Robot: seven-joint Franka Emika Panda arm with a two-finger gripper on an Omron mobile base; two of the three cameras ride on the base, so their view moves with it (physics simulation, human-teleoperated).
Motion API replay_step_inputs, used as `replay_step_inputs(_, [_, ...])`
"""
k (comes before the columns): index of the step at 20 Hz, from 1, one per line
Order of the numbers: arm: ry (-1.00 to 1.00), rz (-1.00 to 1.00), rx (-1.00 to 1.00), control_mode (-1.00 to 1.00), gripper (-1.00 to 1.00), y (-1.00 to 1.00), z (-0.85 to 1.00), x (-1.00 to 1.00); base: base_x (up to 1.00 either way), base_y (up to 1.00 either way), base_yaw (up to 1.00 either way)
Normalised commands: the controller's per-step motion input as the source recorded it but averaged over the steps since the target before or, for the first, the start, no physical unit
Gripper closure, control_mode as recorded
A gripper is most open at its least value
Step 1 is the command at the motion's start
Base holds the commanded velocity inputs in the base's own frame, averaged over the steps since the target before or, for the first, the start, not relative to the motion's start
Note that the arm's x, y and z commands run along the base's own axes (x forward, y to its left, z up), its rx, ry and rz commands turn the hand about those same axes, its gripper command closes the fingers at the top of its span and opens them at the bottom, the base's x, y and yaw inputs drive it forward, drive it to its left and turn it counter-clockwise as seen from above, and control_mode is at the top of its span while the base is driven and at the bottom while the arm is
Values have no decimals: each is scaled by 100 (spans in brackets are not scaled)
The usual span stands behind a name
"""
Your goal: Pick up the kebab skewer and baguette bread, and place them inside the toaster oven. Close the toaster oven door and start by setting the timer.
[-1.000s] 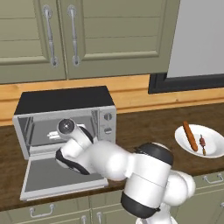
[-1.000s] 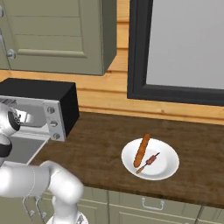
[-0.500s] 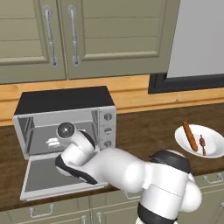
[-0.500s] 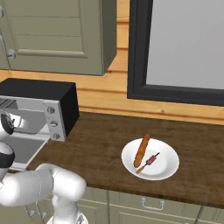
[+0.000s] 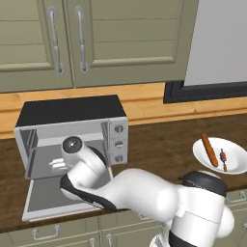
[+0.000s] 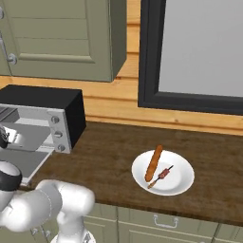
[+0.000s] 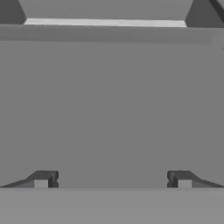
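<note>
Hovering over the lowered toaster oven door (image 5: 53,198), the gripper (image 7: 112,179) is being held spread wide and empty. The kebab skewer (image 5: 223,157) and baguette bread (image 5: 210,149) are lying well off to its right, side by side on the plate (image 5: 236,169).

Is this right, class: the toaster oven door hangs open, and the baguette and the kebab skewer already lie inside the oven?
Not quite. The toaster oven door does hang open, but the baguette and the kebab skewer lie on the white plate on the counter, as the right base view shows.
</note>
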Motion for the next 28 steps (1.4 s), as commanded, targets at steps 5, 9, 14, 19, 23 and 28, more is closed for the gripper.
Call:
replay_step_inputs(5, [7,0,0,-100,-100,0,-42,-71,0,0,0])
replay_step_inputs(9, [-7,0,2,-100,-100,-29,37,-65,0,0,0])
replay_step_inputs(14, [-2,-1,6,-100,-100,-58,56,-70,0,0,0])
replay_step_inputs(19, [2,-8,8,-100,-100,-83,53,-47,0,0,0])
replay_step_inputs(23, [6,-8,9,-100,-100,-93,61,-8,0,0,0])
replay_step_inputs(28, [5,-3,3,-100,-100,-92,29,-16,0,0,0])
